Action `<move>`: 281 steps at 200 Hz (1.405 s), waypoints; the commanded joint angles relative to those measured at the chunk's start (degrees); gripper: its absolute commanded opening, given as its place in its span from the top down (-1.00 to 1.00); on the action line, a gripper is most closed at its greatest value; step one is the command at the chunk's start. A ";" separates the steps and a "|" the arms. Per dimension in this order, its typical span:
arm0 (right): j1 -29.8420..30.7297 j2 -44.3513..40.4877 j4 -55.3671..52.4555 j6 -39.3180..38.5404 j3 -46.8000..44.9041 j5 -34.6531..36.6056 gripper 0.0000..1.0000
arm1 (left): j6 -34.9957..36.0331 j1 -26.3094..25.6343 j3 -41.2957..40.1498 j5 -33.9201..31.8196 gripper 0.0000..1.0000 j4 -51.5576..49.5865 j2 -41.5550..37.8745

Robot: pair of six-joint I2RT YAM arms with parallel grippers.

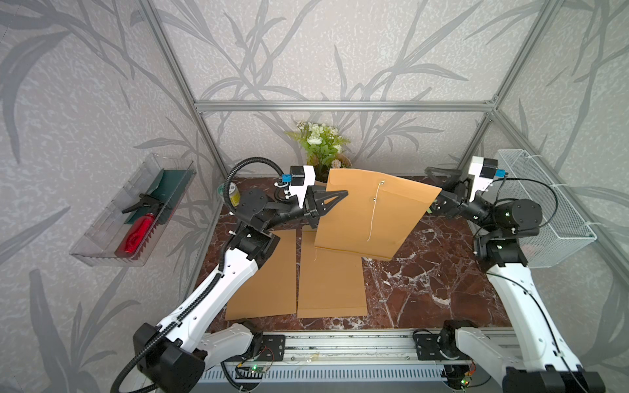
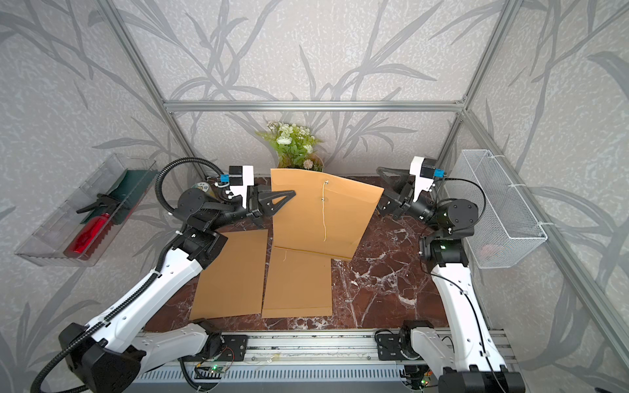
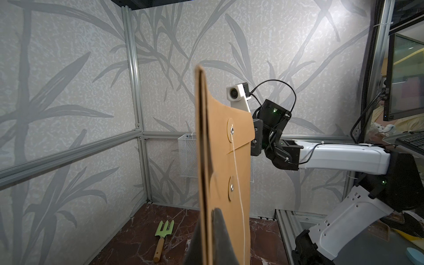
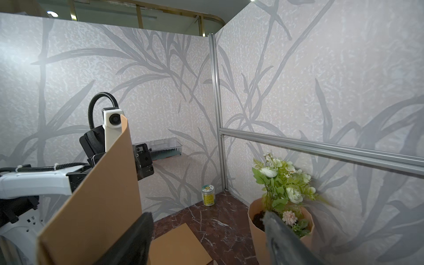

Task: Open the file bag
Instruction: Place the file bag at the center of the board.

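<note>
- Nearest the rail [image 1: 340, 343], a first spare envelope [image 1: 263, 279] and a second spare envelope [image 1: 332, 282] lie flat and side by side on the marble table [image 1: 425, 282]. No gripper touches them, and they look like stock rather than the piece in work.
- Over their far ends the file bag [image 1: 371, 214] is held nearly upright, its buttoned face turned toward the top views. Whether its lower edge rests on the table cannot be told. It is probably raised this way so that the second arm can reach the flap freely.
- The left gripper [image 1: 337, 199] is pressed together on the bag's left edge. In the left wrist view the paper runs between its dark fingers [image 3: 222, 241]. It acts as the clamp that carries the bag.
- The string [image 3: 235, 165] hangs loose from the upper disc [image 3: 232, 130] down past the lower disc [image 3: 231, 188] and is wound round neither. The flap lies flat on the body, so the tie looks undone and the flap not yet lifted.
- The right gripper [image 1: 430, 189] stands at the bag's right edge with its jaws spread wide, pinching nothing. In the right wrist view one finger [image 4: 137, 238] sits close against the paper, though contact cannot be told. It seems placed to take the flap's edge.
- Farther back, a flower pot [image 1: 323, 149] stands just behind the bag.
</note>
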 commanded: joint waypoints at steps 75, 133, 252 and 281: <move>-0.94 -3.31 -28.45 -21.86 2.85 5.02 -0.55 | 8.54 2.17 4.55 1.91 1.00 -8.97 -3.85; -1.11 -1.08 -26.84 -21.78 2.17 2.13 -0.55 | 7.68 2.53 2.01 -1.21 1.00 -7.16 -7.03; -1.03 6.57 2.73 -1.48 0.56 -8.57 -0.56 | -0.87 2.52 0.17 2.22 1.00 2.69 -3.73; -1.03 6.29 1.56 -2.24 0.98 -8.86 -0.56 | -1.18 2.44 -0.05 2.21 1.00 3.04 -3.64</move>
